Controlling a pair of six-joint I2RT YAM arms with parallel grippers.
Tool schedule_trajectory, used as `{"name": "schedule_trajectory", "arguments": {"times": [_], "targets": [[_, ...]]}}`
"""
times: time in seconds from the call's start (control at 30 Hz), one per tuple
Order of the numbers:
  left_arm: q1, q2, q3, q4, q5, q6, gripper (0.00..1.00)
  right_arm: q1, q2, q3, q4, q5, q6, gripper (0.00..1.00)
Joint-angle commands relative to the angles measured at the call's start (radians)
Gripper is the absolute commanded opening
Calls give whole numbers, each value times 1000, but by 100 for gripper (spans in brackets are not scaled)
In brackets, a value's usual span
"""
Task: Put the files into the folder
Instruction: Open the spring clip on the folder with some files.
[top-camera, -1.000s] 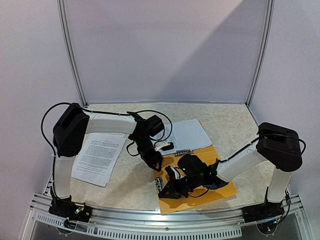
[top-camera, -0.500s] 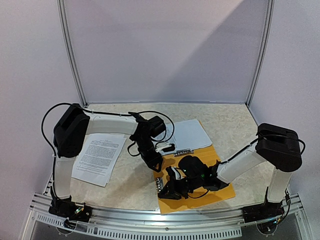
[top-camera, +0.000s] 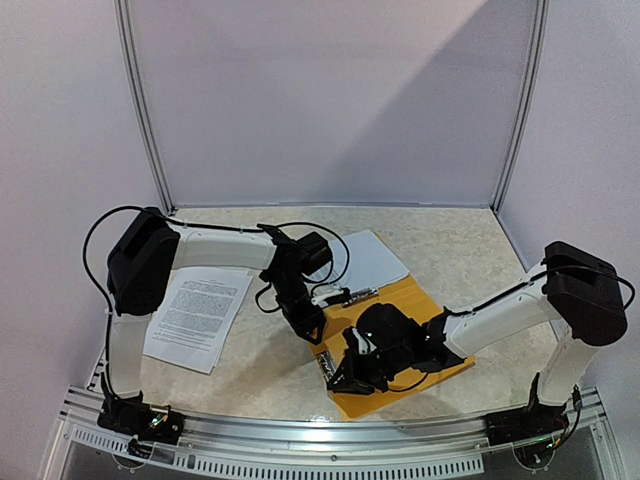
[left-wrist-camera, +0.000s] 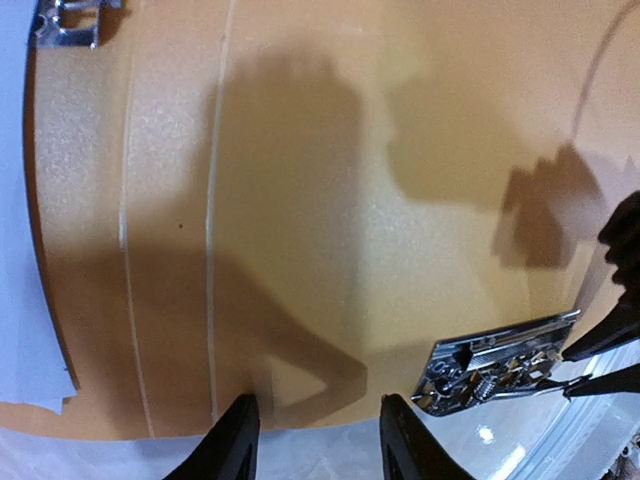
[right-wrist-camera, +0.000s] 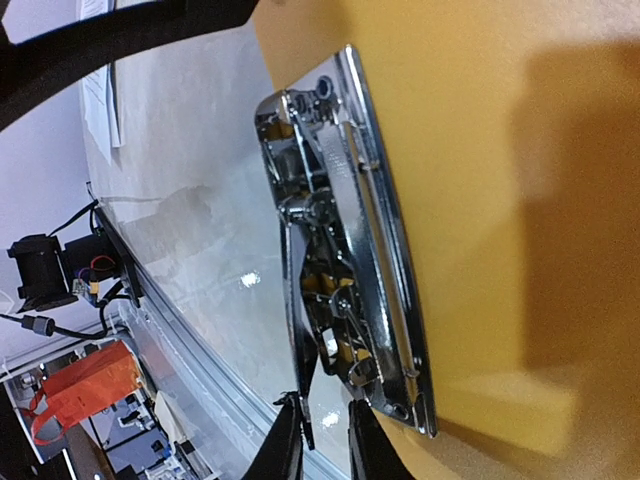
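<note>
Metal clip (right-wrist-camera: 345, 250) is seen just beyond the barely parted right gripper (right-wrist-camera: 322, 430), lengthwise along the folder (right-wrist-camera: 500, 200) left edge; left gripper (left-wrist-camera: 318, 412) spread.

Folder (top-camera: 412, 297), orange-yellow: one.
Metal clips on it: two; near clip (top-camera: 325, 362), far clip (top-camera: 348, 296).
Printed paper: two lots; left pile (top-camera: 195, 315), far sheets (top-camera: 372, 258); sheets in each not countable.
Robot arms: two; left arm (top-camera: 215, 248), right arm (top-camera: 495, 318).
</note>
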Motion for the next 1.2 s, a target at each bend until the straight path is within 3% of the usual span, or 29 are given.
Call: {"name": "schedule_trajectory", "arguments": {"times": [0.0, 0.17, 0.37, 0.57, 0.83, 0.97, 1.07, 1.17], "targets": [[-20, 177, -97, -50, -140, 11, 44, -7, 9, 1, -184, 60, -11, 19], [-20, 182, -96, -48, -136, 10, 44, -7, 6, 72, -237, 45, -72, 19], [-22, 186, -94, -47, -125, 6, 44, -7, -35, 4, -230, 59, -24, 14], [-22, 187, -89, -53, -118, 5, 44, -8, -93, 12, -206, 49, -44, 23], [-23, 189, -78, -60, -112, 2, 44, -8, -183, 103, -223, 31, -237, 30], [-23, 196, -52, -78, -102, 8, 45, -8, -255, 144, -360, 121, -371, 34], [-23, 191, -11, -108, -72, 24, 45, -7, -298, 163, -410, 165, -602, 35], [-23, 171, 53, -153, -26, 58, 45, -5, -324, 168, -413, 124, -948, 41]]}}
